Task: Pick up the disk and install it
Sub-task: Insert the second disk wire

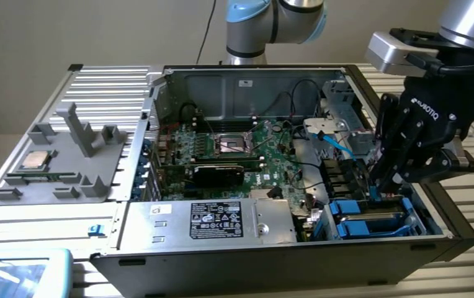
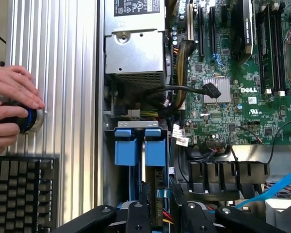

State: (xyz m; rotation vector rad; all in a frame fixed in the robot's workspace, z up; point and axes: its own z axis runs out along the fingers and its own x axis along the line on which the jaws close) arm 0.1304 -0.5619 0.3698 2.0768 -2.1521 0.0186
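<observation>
Down at drive bay (image 1: 370, 220), hand (image 1: 383, 186) grip unclear; disk (image 2: 140, 167) apparently half-hidden.

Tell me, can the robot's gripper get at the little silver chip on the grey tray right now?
Probably not right away. The gripper is down inside the computer case, at the blue drive carriers on the exterior view's right. The chip lies uncovered on the grey tray, outside the case on the opposite side.

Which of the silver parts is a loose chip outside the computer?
The small square silver chip on the grey plastic holder, outside the case.
</observation>
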